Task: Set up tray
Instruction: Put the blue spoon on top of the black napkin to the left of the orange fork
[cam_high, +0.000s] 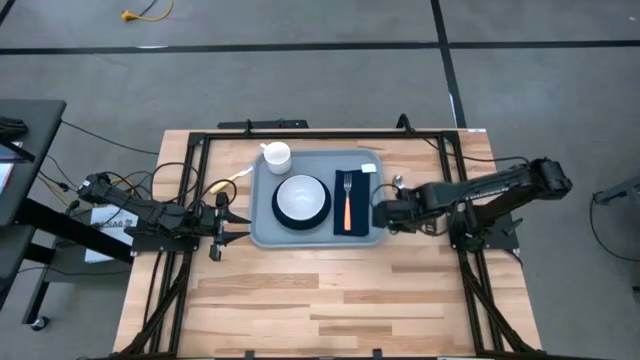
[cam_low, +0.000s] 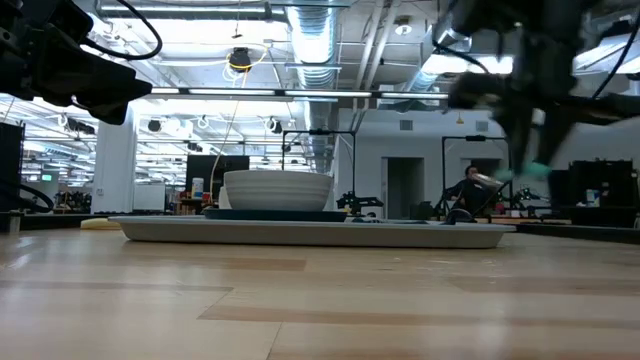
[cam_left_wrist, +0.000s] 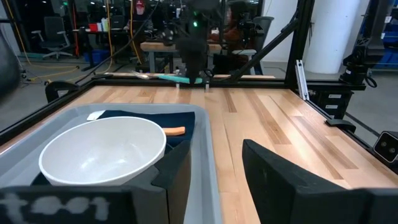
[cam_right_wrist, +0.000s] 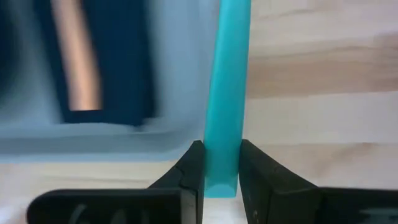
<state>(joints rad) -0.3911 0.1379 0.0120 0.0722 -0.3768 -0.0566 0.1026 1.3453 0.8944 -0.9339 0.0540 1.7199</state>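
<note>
The light grey-blue tray (cam_high: 262, 205) lies in the middle of the table. On it are a white bowl (cam_high: 302, 196) on a dark plate, a navy cloth (cam_high: 358, 205) with an orange-handled fork (cam_high: 347, 200), and a white cup (cam_high: 277, 155). My right gripper (cam_high: 385, 212) hangs at the tray's right rim, shut on a teal-handled utensil (cam_right_wrist: 227, 74). My left gripper (cam_high: 235, 225) is open at the tray's near left corner (cam_left_wrist: 208, 155). One finger (cam_left_wrist: 177, 174) stands at the rim and the other (cam_left_wrist: 280, 180) over bare wood. My right gripper pinches the teal handle near its free end (cam_right_wrist: 222, 177) between the two fingers (cam_right_wrist: 189, 168), coming from above and pointing down. The handle runs level toward the table's far edge, lifted clear of the wood, just right of the tray's rim (cam_right_wrist: 180, 74).
Black frame rails (cam_high: 190, 190) run along the table's left, right and far edges. A yellow-handled utensil (cam_high: 222, 184) lies left of the tray. Bare wood (cam_high: 330, 290) stretches from the tray to the near edge. A person (cam_low: 470, 190) sits in the room beyond.
</note>
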